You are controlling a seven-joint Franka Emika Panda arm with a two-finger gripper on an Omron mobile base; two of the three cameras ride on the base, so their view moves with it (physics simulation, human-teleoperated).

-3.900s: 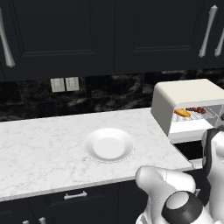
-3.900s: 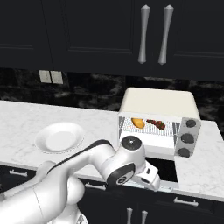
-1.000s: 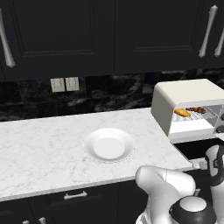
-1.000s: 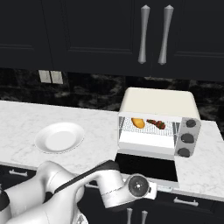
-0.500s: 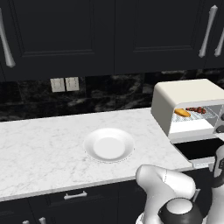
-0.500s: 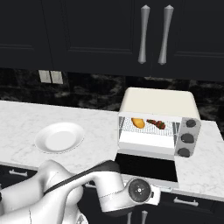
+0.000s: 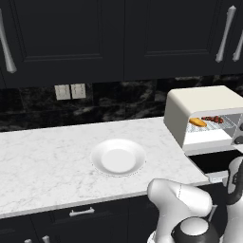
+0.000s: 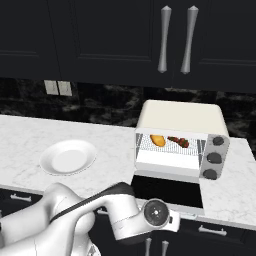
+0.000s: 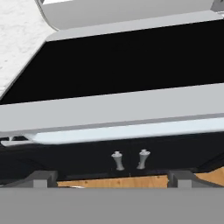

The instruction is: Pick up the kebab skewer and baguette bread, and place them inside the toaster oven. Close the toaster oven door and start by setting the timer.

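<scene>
Two foods already lie on the rack inside the toaster oven (image 7: 201,107) in my left view: baguette bread (image 7: 197,122) beside kebab skewer (image 7: 212,119). On the worktop (image 7: 42,166) the plate (image 7: 118,158) holds nothing. My right view has the toaster oven door (image 8: 167,189) folded down flat, hanging past the worktop edge. From the hand, the pale bar handle (image 9: 127,131) runs just above my claw (image 9: 113,181), jaws spread wide, holding nothing. I judge that door stiff, hinged, light; lift under the bar.

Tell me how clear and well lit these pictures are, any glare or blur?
Both base views: sharp, evenly lit, no glare; the toaster oven interior reads bright. Hand view: the toaster oven door glass is flat black, its handle bright and slightly soft.
</scene>
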